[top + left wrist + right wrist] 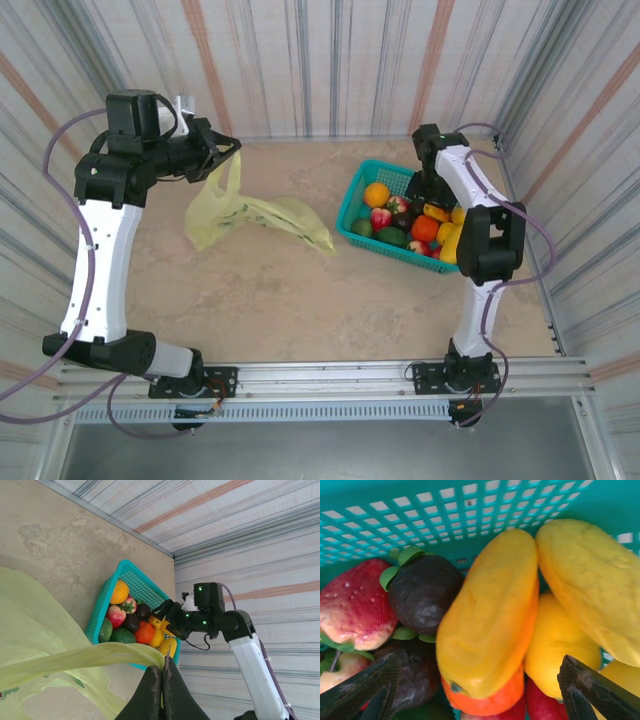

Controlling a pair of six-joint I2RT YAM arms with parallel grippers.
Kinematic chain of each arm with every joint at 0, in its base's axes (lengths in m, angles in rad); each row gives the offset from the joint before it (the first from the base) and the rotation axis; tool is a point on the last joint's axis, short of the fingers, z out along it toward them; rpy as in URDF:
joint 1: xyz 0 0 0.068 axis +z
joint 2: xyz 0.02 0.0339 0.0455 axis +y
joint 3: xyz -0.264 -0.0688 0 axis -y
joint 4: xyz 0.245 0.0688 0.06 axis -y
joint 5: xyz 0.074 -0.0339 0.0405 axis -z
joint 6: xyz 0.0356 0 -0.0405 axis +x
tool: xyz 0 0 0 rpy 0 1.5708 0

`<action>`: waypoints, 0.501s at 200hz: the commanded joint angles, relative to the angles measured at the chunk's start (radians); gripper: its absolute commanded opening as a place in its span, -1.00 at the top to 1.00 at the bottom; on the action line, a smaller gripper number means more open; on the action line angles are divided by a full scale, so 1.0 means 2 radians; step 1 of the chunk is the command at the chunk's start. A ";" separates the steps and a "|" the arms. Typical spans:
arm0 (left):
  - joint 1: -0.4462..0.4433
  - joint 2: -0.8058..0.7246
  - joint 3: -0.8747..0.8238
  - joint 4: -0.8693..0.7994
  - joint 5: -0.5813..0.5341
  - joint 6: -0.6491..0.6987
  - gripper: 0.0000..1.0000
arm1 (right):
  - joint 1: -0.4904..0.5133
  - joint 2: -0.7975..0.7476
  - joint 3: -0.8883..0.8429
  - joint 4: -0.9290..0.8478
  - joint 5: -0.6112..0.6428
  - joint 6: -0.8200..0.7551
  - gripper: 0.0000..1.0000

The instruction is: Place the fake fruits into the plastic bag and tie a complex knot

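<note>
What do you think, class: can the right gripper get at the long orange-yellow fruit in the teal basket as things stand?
Probably yes. The right gripper hangs open over the long orange-yellow fruit, which lies atop the pile in the teal basket; nothing covers it, though neighbouring fruits crowd it.

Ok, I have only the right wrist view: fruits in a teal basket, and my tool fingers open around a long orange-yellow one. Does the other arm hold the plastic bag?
Observer: Yes. The left tool is shut on one handle strip of the plastic bag and holds that end up.
Operator: Where is the bag from the basket?
Observer: In the top view it is left of the teal basket. Its low end lies on the table very near the rim. I cannot tell if they touch.
Operator: Is any fruit inside it?
Observer: It looks flat, and I see no fruit shape through it.
</note>
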 commanded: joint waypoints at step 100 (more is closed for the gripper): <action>0.003 0.003 0.017 0.003 0.006 -0.002 1.00 | 0.003 0.076 0.038 -0.048 0.128 -0.042 -0.31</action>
